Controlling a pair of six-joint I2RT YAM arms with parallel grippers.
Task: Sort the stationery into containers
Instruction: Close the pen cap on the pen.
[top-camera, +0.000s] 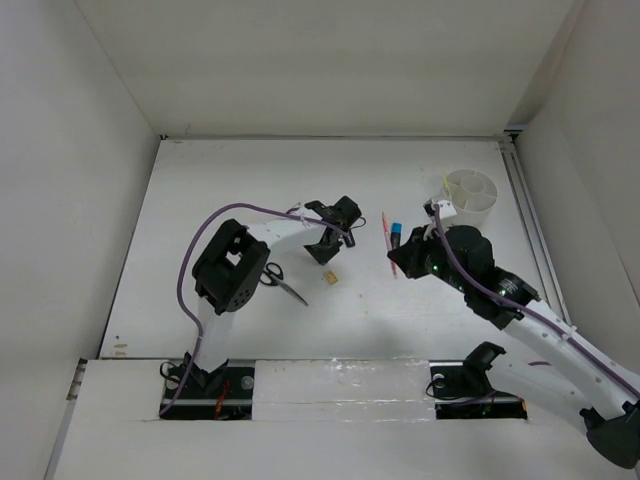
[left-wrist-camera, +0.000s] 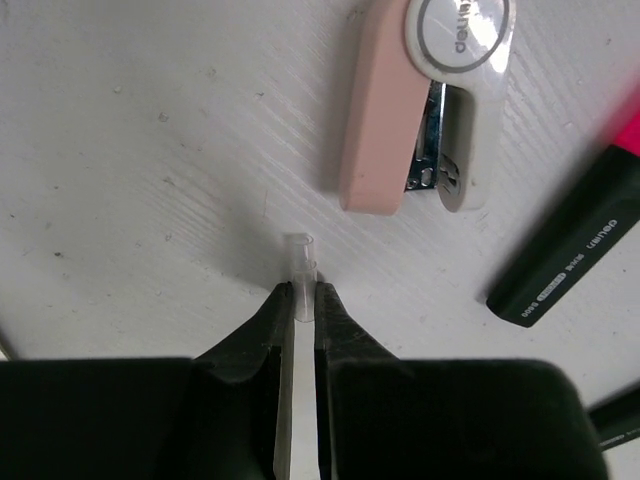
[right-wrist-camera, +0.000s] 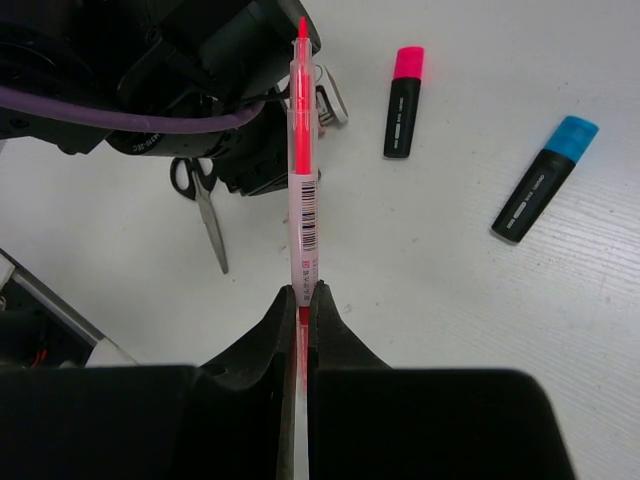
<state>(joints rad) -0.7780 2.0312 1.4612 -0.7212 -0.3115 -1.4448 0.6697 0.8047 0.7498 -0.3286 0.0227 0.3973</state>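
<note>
My left gripper (top-camera: 328, 240) (left-wrist-camera: 300, 295) is shut on a thin clear tube-like pen end (left-wrist-camera: 300, 262) just above the table. Beyond it in the left wrist view lie the pink-and-white stapler (left-wrist-camera: 400, 110) and the pink-capped black marker (left-wrist-camera: 570, 240). My right gripper (top-camera: 402, 255) (right-wrist-camera: 303, 295) is shut on the thin pink pen (right-wrist-camera: 303, 190) (top-camera: 387, 228), held above the table. The blue-capped marker (right-wrist-camera: 545, 180) (top-camera: 397, 236), the pink-capped marker (right-wrist-camera: 403, 100) and the scissors (right-wrist-camera: 205, 205) (top-camera: 282, 281) lie on the table. The white cup (top-camera: 470, 190) stands at the back right. The bowl is out of view.
A tiny tan piece (top-camera: 330, 275) lies just in front of the left gripper. A yellowish sliver (top-camera: 444, 182) shows at the cup's left rim. The left arm's wrist (right-wrist-camera: 230, 60) is close beyond the pink pen's tip. White walls enclose the table (top-camera: 200, 200).
</note>
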